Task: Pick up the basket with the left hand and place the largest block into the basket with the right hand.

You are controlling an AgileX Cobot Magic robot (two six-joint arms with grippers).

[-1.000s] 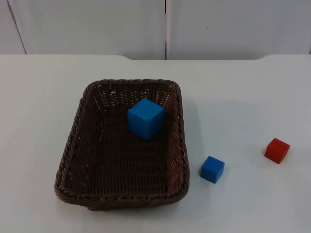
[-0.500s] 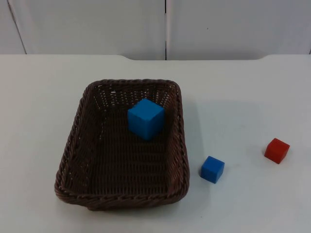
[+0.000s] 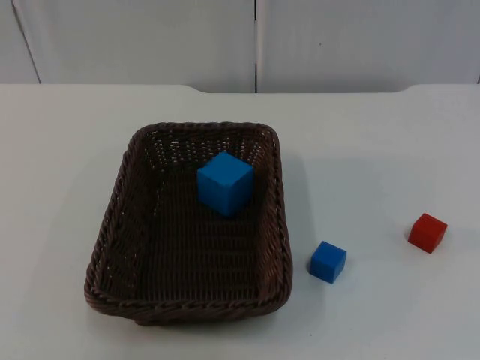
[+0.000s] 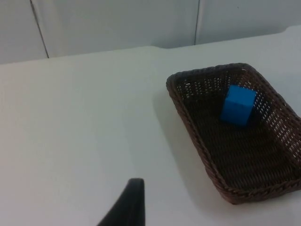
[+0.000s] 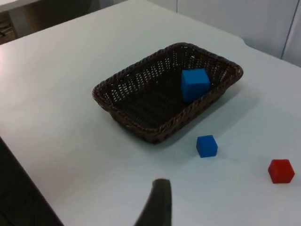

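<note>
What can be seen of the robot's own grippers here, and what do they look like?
One black fingertip of each. The left gripper's fingertip is a smooth, matte, tapering blade with a rounded end. The right gripper's fingertip looks alike: dark, curved, narrowing upward. No markings are visible on either.

A lab test bench is showing here: a bare white table ending at grey wall panels.

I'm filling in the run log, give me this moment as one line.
large blue block in wicker basket on table | small blue block, red block beside it | right arm moving, left almost still
</note>
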